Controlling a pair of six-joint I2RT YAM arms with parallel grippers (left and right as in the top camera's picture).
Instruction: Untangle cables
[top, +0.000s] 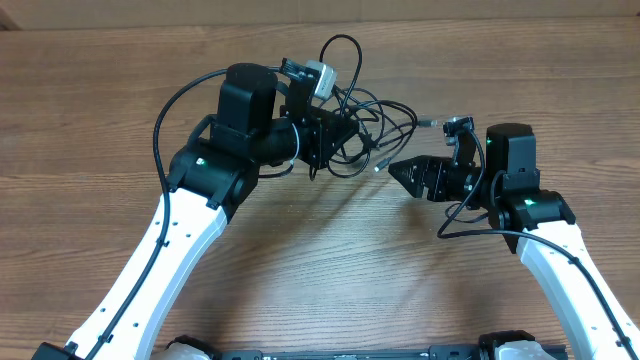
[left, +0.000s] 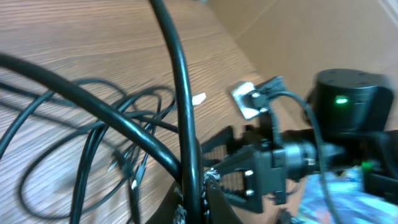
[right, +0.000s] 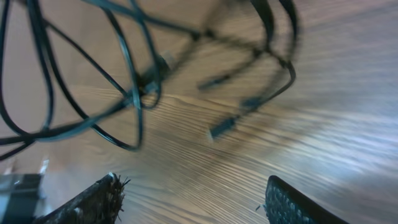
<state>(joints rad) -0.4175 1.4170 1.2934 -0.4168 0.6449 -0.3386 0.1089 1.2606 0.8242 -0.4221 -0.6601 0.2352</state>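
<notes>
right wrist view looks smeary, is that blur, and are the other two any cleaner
Right wrist: yes, motion blur, the cables streaked, worst at upper right. Left wrist: mildly soft, background hazy. Overhead: sharp, evenly lit, only faint shadows.

The supporting surface is a wooden table (top: 330, 280) with brown grain running left to right. One tangle of thin black cables (top: 372, 112) hangs above it from the left gripper, and its loops overlap and cross one another. The loops do not rest flat on the wood. A metal-tipped plug end (top: 377, 167) hangs above the wood at the edge of the tangle nearest the robot. A second plug end (top: 431, 122) hangs above the wood just right of the tangle, with its cord leading back into it.
</notes>
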